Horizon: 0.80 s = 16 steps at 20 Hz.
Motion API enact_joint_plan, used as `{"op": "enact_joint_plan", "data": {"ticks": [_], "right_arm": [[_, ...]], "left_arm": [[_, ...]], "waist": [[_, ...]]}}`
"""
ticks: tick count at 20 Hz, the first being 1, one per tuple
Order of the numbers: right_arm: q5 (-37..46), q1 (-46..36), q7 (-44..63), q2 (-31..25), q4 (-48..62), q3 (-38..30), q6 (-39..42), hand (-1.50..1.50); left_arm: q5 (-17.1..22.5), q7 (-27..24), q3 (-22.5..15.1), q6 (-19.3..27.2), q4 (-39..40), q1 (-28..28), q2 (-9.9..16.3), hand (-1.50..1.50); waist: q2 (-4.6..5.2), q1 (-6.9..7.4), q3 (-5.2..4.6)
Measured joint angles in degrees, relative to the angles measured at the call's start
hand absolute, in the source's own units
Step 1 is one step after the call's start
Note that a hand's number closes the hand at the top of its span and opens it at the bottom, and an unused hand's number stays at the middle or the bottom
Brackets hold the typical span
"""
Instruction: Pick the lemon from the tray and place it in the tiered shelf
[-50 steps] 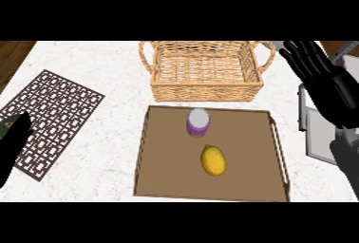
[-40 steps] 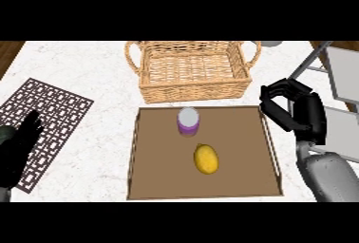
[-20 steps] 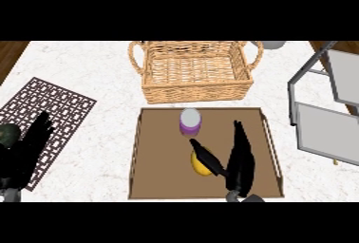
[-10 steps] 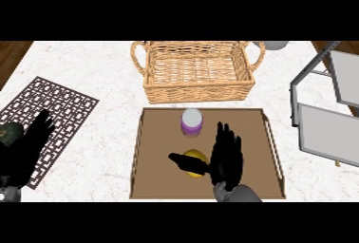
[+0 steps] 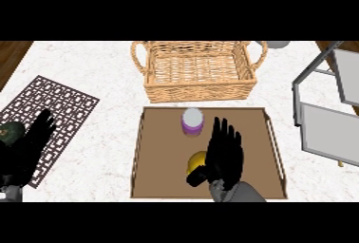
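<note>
The yellow lemon (image 5: 195, 161) lies on the brown tray (image 5: 157, 156), mostly hidden under my right hand (image 5: 223, 153). That hand is over the lemon, fingers straight and pointing away, thumb at the lemon's near side. A purple cup with a white lid (image 5: 192, 121) stands at the tray's far middle. The tiered shelf (image 5: 328, 109), grey metal with pale panels, is at the right edge. My left hand (image 5: 32, 142) rests open at the lower left, over the mat.
A wicker basket (image 5: 198, 71) with handles stands behind the tray. A dark patterned mat (image 5: 42, 114) lies on the white counter at the left. A grey round object (image 5: 278, 44) peeks in at the top right.
My right hand came down from the right and settled over the lemon, covering more of it. The left hand stayed at the lower left. The view shifted slightly.
</note>
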Motion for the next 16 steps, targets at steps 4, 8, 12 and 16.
{"op": "enact_joint_plan", "data": {"ticks": [4,8,12,16], "right_arm": [[0.31,0.58,-0.12,-0.04,-0.41,-1.30,2.95,-1.50],[1.28,2.62,-1.84,-0.09,-1.28,-3.22,4.89,-1.50],[1.63,2.24,-2.45,0.18,-0.61,-3.73,5.50,-1.50],[1.52,2.07,-3.63,0.44,0.26,-5.16,5.98,-1.50]], "left_arm": [[-0.09,-0.49,0.17,-0.65,-0.05,0.39,-0.35,0.00],[-0.66,-0.21,0.39,-0.78,-0.01,0.05,-0.75,0.00],[-1.53,-0.16,0.49,-0.86,0.29,-0.67,-1.47,0.00],[-2.54,0.50,0.29,-0.21,-0.44,-0.84,-2.64,0.00]], "waist": [[0.16,0.23,0.06],[0.19,0.21,0.10],[0.21,0.42,0.11],[0.14,0.53,0.10]]}}
